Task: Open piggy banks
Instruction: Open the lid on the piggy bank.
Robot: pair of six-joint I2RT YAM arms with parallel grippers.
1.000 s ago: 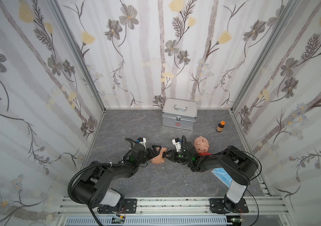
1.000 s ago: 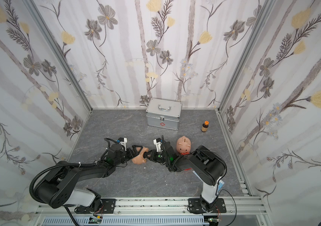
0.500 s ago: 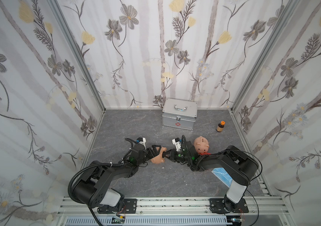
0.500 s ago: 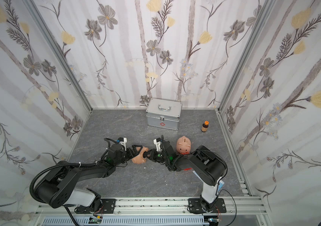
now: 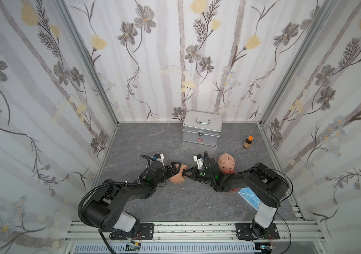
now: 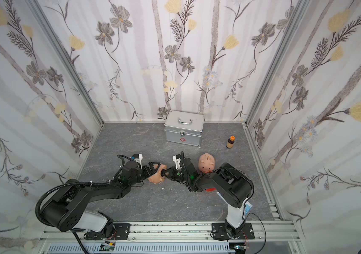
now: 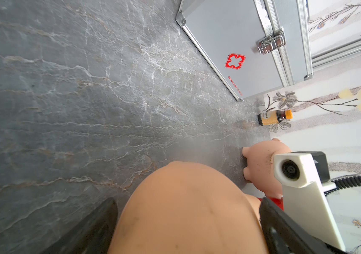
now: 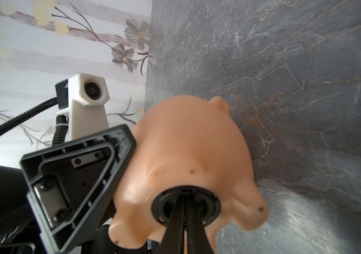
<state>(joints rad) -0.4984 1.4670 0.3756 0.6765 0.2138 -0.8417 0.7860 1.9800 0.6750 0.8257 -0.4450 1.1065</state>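
Nearest, well in front of the silver first-aid case (image 5: 202, 132) and a little toward the left arm's side of it: a peach-pink piggy bank (image 5: 176, 178), turned on its side over the grey marbled bench (image 5: 153, 140). Clamped across the body by the left fingers (image 5: 178, 172), spread wide around it, one on either side in the left wrist view. Black plug (image 8: 160, 207) facing the right arm. Right fingers (image 5: 185, 172) pressed together, tips set at the plug's centre; unclear whether pinching any ridge there.

Next, in front of the case's other end: a red piggy bank (image 7: 274, 201), mostly hidden by the right arm. Just beyond, closer to the case: a second peach-pink piggy bank (image 5: 226, 161), upright, coin slot on top, free of both arms.

Farther still, beside the case and apart from it: a small brown bottle (image 5: 247, 142) with an orange cap, upright. Case itself latched, handle on top, near the back wall.
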